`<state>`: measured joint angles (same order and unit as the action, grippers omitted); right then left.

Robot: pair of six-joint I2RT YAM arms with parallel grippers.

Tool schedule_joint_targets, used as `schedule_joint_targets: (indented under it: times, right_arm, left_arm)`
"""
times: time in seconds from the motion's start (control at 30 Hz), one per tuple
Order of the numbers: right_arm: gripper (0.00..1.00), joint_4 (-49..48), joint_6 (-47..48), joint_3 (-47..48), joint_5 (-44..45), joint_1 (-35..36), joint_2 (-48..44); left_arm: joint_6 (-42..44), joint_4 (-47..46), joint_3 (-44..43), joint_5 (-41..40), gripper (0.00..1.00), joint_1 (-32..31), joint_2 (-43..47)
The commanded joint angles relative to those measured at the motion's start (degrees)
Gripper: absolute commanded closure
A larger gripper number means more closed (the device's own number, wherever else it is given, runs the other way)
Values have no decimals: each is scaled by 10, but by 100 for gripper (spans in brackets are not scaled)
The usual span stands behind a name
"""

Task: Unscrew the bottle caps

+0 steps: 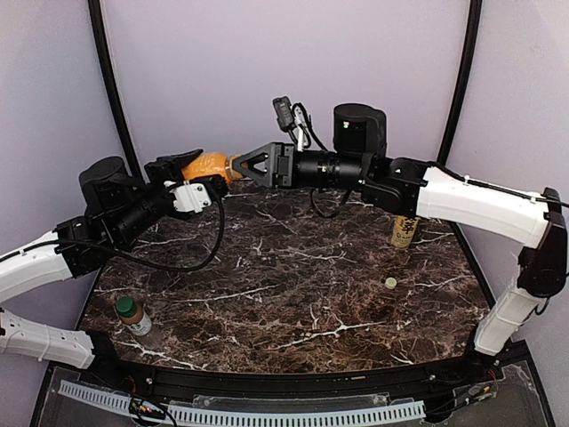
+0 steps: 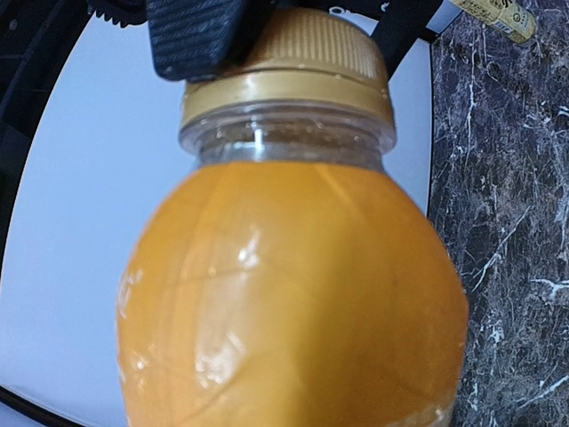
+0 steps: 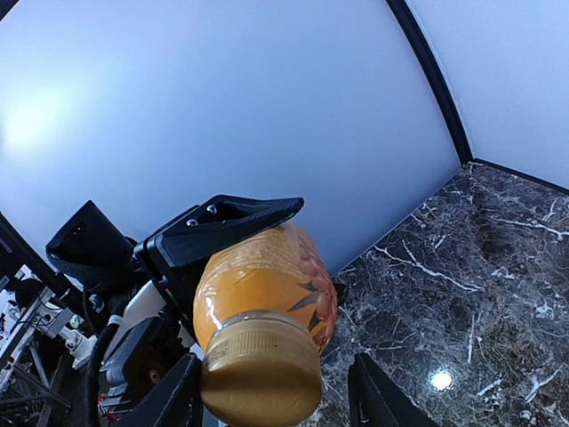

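Above marble table [image 1: 293, 294], left gripper [image 1: 196, 169] clamps orange bottle [image 1: 213, 165] level, steady against twisting. Right gripper [image 1: 238, 166] straddles its gold cap [image 2: 302, 53]; grip unclear.

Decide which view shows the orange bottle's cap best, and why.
Left wrist: the cap is close and side-on, ribs and ring sharp, though a finger overlaps its top. Right wrist shows it end-on, smaller. Top external shows only a sliver.

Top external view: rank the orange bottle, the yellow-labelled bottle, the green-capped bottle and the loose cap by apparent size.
1. orange bottle, though its ends are partly covered.
2-3. green-capped bottle and yellow-labelled bottle: look alike; the latter's top is hidden.
4. loose cap.
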<state>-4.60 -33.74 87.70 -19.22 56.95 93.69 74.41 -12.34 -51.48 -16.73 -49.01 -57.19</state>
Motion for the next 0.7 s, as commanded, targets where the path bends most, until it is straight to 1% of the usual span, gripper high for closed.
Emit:
schedule_joint_targets:
  times: [0.0, 0.07, 0.13, 0.17, 0.23, 0.27, 0.3, 0.37, 0.4, 0.43, 0.47, 0.5, 0.53, 0.57, 0.6, 0.63, 0.67]
  right_arm:
    - [45, -7, -13, 17, -12, -5, 17]
    - [47, -5, -12, 18, -16, -5, 20]
    - [56, -3, -11, 19, -17, -5, 20]
    - [64, -2, -10, 18, -17, -5, 20]
    - [91, 1, -3, 16, -16, -8, 16]
    - [100, 3, 1, 14, -18, -9, 14]
    - [100, 4, 9, 12, -22, -10, 11]
    - [100, 10, 55, 11, -43, -11, 5]
    - [100, 17, 86, 14, -58, -9, 1]
    - [100, 29, 118, 17, -75, -8, -2]
    - [100, 42, 161, 19, -87, -4, -6]
    - [100, 62, 209, 21, -100, 4, -11]
    - [100, 83, 261, 24, -112, 13, -14]
    - [100, 105, 317, 26, -123, 26, -18]
    - [100, 127, 384, 28, -132, 40, -20]
    - [100, 151, 443, 29, -130, 57, -22]
    - [100, 170, 496, 30, -120, 72, -24]
  left_arm:
    - [10, -26, 10, 0, 79, -8, 13]
    - [13, -27, 12, -1, 79, -9, 13]
    - [13, -28, 12, -1, 79, -9, 13]
    - [13, -28, 12, -1, 79, -10, 13]
    - [9, -23, 10, -2, 80, -9, 13]
    - [0, -13, 7, 0, 80, -10, 13]
    - [-8, -2, 5, 6, 80, -10, 15]
    - [-55, 73, -17, 38, 80, -10, 17]
    - [-99, 155, -41, 58, 82, -9, 18]
    - [-122, 194, -52, 103, 84, -10, 17]
    - [-170, 272, -75, 128, 86, -10, 15]
    - [-192, 307, -86, 189, 87, -10, 12]
    - [-228, 371, -105, 219, 87, -10, 8]
    - [-243, 400, -114, 282, 88, -10, 3]
    - [-263, 448, -130, 316, 87, -10, 1]
    - [-274, 471, -138, 375, 87, -10, -5]
    - [-281, 506, -155, 402, 87, -10, -8]
